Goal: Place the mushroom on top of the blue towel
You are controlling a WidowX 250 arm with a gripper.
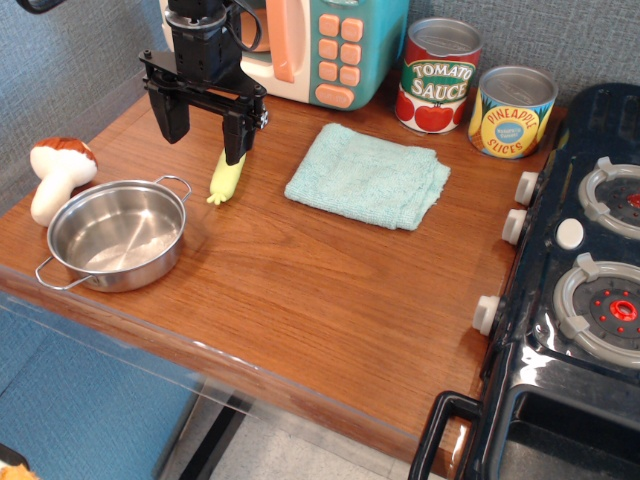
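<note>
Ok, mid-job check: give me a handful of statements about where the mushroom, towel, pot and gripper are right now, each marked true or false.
1. The mushroom lies on the blue towel. False: it lies on the wooden counter, at the left edge, beside the steel pot.
2. The gripper is open and holds nothing. True.
3. The toy corn lies inside the pot. False: it lies on the counter to the right of the pot, below the gripper.
4. The towel is bare, with nothing on it. True.
5. The tomato sauce can and pineapple slices can stand behind the towel. True.
</note>
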